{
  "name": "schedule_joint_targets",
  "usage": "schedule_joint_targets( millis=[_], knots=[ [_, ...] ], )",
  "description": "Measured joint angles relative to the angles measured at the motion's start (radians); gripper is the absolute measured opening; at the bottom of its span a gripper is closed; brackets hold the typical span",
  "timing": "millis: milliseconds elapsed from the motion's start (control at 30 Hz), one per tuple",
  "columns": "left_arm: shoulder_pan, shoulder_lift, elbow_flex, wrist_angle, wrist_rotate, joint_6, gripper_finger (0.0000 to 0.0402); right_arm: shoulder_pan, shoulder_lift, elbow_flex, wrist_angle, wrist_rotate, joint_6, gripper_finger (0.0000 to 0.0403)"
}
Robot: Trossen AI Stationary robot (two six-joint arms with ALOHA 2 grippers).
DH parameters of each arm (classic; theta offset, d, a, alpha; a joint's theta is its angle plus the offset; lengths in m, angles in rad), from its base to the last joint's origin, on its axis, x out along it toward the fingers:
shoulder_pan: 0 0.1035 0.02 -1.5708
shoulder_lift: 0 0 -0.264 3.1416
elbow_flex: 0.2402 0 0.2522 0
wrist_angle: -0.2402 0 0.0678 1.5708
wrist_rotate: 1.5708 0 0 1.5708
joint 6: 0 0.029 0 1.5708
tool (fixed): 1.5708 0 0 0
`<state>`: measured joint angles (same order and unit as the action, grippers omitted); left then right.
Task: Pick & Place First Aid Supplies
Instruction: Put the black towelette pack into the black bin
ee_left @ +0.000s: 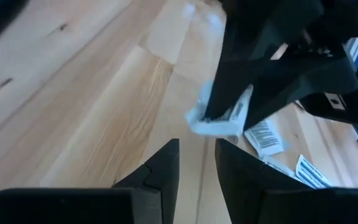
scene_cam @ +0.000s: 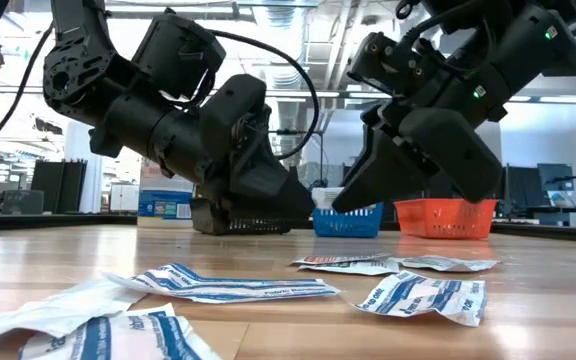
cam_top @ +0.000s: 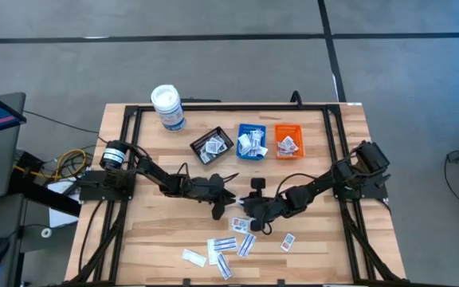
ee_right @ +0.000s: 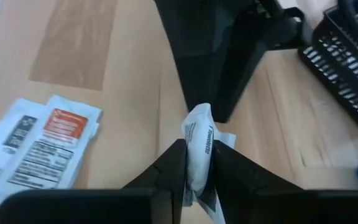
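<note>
**Right pincer grips a packet at mid-worktop**

We see a small white crumpled packet (ee_right: 199, 146) with dark print, pinched upright between the right pincer (ee_right: 197, 163) fingers. The left pincer (ee_left: 197, 149) sits just beside it, narrowly parted, holding nothing. Some eight more packets (cam_top: 228, 243) lie loose on the worktop (cam_top: 134, 231); three trays (cam_top: 252, 141) stand behind.

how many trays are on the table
3, in a row at the far side of the table: a black tray nearest the white canister, a blue tray in the middle, and an orange tray on the right. All three hold packets.
</note>
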<state>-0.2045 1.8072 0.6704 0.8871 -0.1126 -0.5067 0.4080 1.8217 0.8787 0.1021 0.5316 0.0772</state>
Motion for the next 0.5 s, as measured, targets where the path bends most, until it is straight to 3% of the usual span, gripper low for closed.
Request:
schedule_joint_targets(
  millis=[500],
  knots=[
    [-0.025,0.000,0.000,0.026,0.037,0.084,0.0104,-0.001,-0.001,0.000,-0.051,-0.009,0.002,0.0069]
  ],
)
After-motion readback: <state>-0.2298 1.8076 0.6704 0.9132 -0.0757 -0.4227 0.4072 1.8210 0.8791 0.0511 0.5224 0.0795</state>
